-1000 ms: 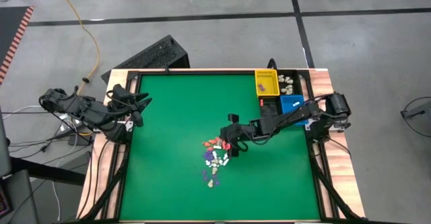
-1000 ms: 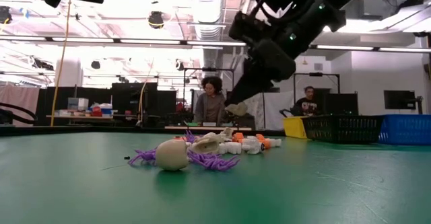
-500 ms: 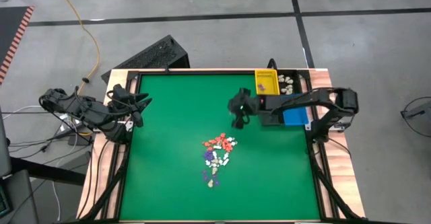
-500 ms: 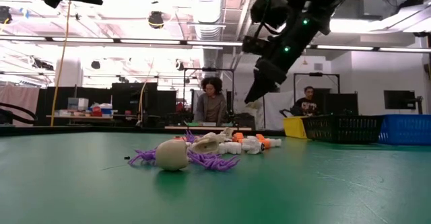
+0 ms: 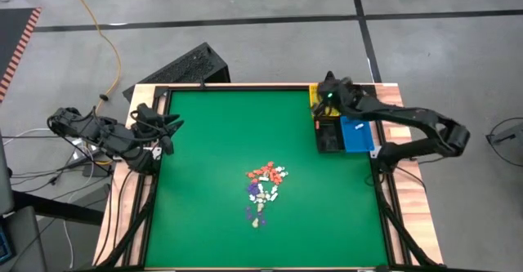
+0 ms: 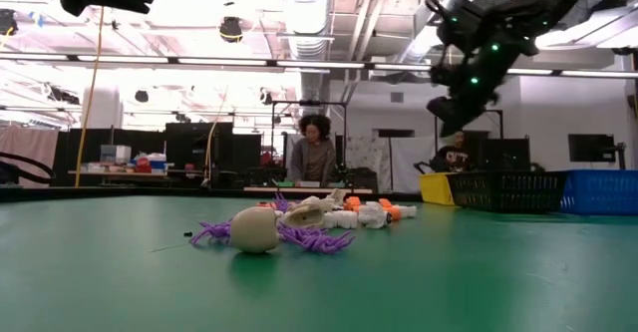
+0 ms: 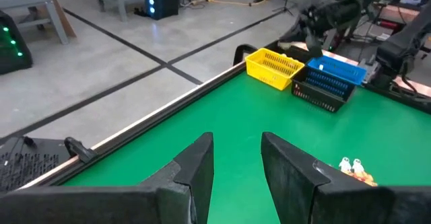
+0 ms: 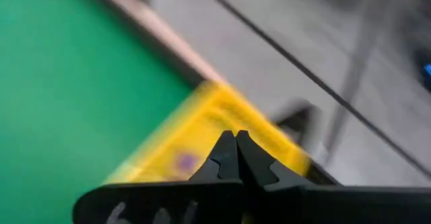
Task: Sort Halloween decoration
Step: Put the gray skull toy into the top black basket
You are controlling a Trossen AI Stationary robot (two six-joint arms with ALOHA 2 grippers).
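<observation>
Above the yellow rectangular plastic bin (image 5: 322, 100) at the table's far right corner hangs the right gripper (image 5: 329, 93), its jaws pressed together; in the right wrist view the two dark fingers (image 8: 225, 158) meet at a point over the yellow mesh, and whether anything small is pinched between them I cannot tell. A purple speck lies on the bin's floor there (blurred, so no more can be said of it). Just beside the yellow bin stand a black rectangular plastic bin (image 5: 328, 135) and a blue rectangular plastic bin (image 5: 356, 134), touching side by side.

Near the middle of the green felt-topped table (image 5: 204, 166) lies the Halloween decoration (image 5: 262, 190): a loose heap of tiny cream-white, orange-red and purple trinkets, well apart from both arms. From table height a cream-white ball (image 6: 253, 228) sits at the front of the heap among purple spider-like legs.

At the table's left edge waits the left gripper (image 5: 163, 127), raised clear of the cloth, jaws spread and holding nothing. Beyond the table two people (image 6: 312, 153) are seen in the room.
</observation>
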